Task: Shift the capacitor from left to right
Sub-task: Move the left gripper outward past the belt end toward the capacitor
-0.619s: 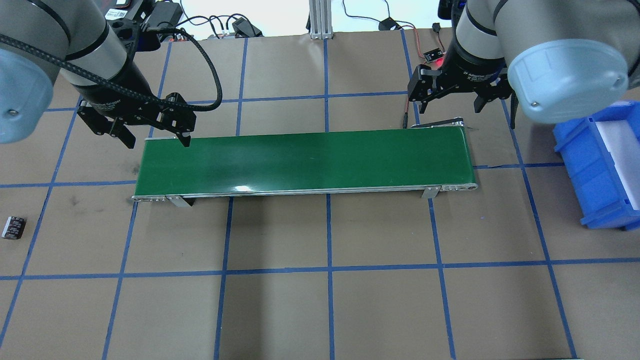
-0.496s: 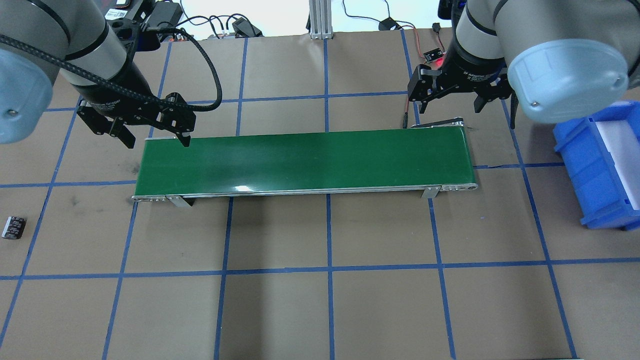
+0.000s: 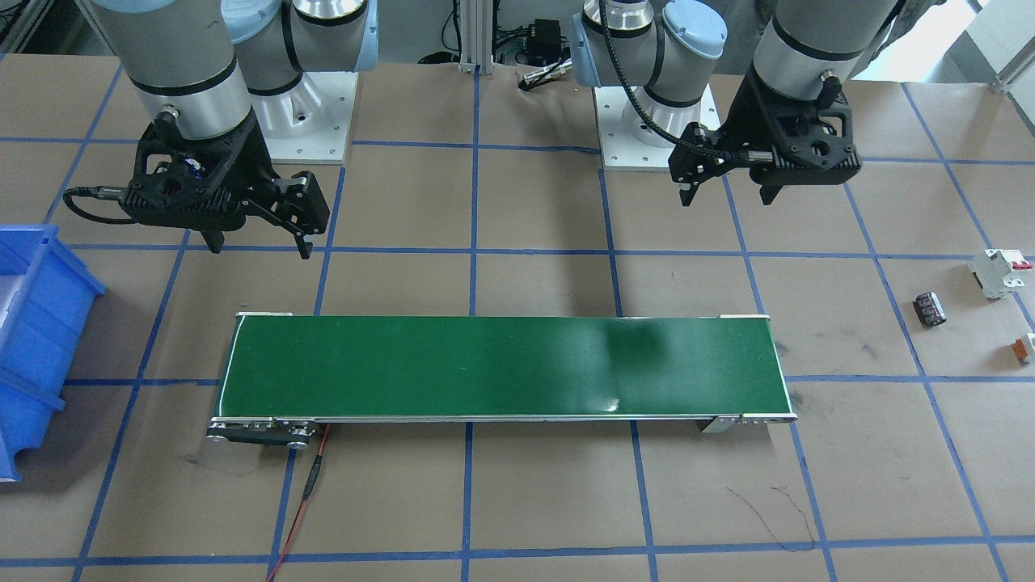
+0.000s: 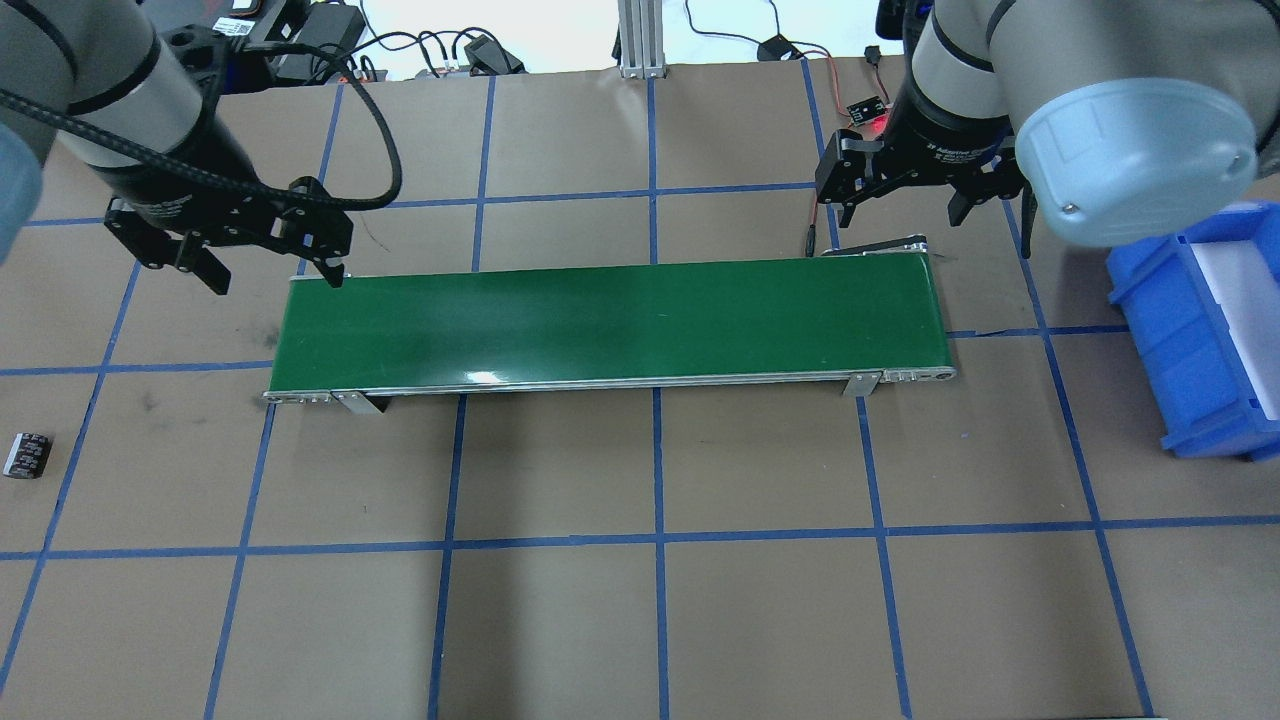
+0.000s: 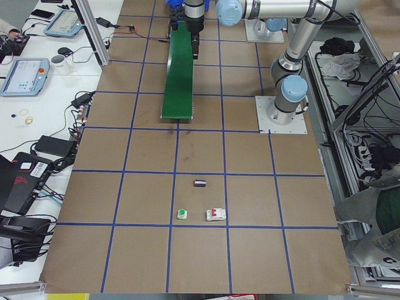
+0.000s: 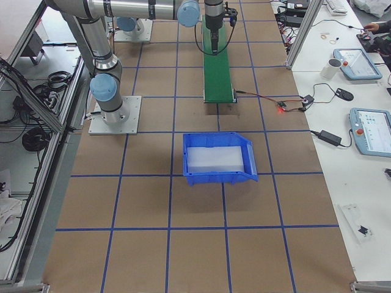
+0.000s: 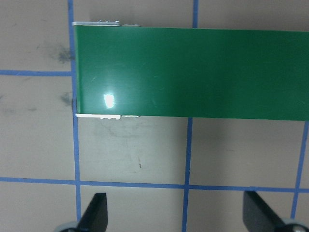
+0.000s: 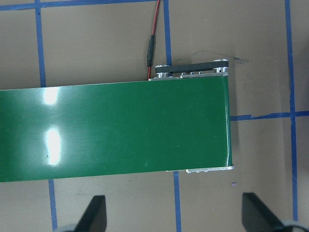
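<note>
The capacitor (image 4: 27, 455), a stubby black cylinder with pale grey markings, lies on its side on the paper at the far left; it also shows in the front-facing view (image 3: 930, 309) and the left view (image 5: 200, 183). My left gripper (image 4: 277, 280) is open and empty and hovers by the back left corner of the green conveyor belt (image 4: 610, 320), well away from the capacitor. It also shows in the front-facing view (image 3: 726, 198) and its wrist view (image 7: 176, 215). My right gripper (image 4: 900, 217) is open and empty behind the belt's right end (image 8: 171, 215).
A blue bin (image 4: 1180, 330) stands at the right. A white breaker with a red switch (image 3: 999, 272) and a tiny orange-and-white part (image 3: 1023, 347) lie near the capacitor. The tiny part is a green button (image 5: 182, 214). A red wire (image 8: 153, 38) runs from the belt's right end.
My left gripper has moved to the left and slightly back, still open. The right arm and the capacitor have not moved.
</note>
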Tool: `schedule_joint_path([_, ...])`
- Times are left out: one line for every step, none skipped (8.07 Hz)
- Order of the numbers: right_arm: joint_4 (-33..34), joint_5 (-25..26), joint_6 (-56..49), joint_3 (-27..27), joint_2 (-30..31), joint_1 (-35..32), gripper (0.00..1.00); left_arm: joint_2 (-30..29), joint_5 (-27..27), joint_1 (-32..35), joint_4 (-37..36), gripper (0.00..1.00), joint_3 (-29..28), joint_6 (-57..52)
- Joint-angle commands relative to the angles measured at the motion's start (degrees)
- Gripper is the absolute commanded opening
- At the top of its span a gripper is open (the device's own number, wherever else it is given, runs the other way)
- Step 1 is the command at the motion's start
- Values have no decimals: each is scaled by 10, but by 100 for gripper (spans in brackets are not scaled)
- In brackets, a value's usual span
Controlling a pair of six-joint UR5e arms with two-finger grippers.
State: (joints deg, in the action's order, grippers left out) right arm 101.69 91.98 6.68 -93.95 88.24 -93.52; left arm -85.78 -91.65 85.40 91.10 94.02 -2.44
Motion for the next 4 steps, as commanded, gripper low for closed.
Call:
schedule_joint_path([0,0,0,0,0,0,100,3,12,-96,7,100,7,-2])
schedule_joint_path([0,0,0,0,0,0,100,-4,28,-140,7,100,11,-2])
schedule_joint_path([0,0,0,0,0,0,100,-23,31,-186,3,100,19,0])
schedule_joint_path([0,0,0,0,0,0,100,-46,30,-217,-3,100,26,-6])
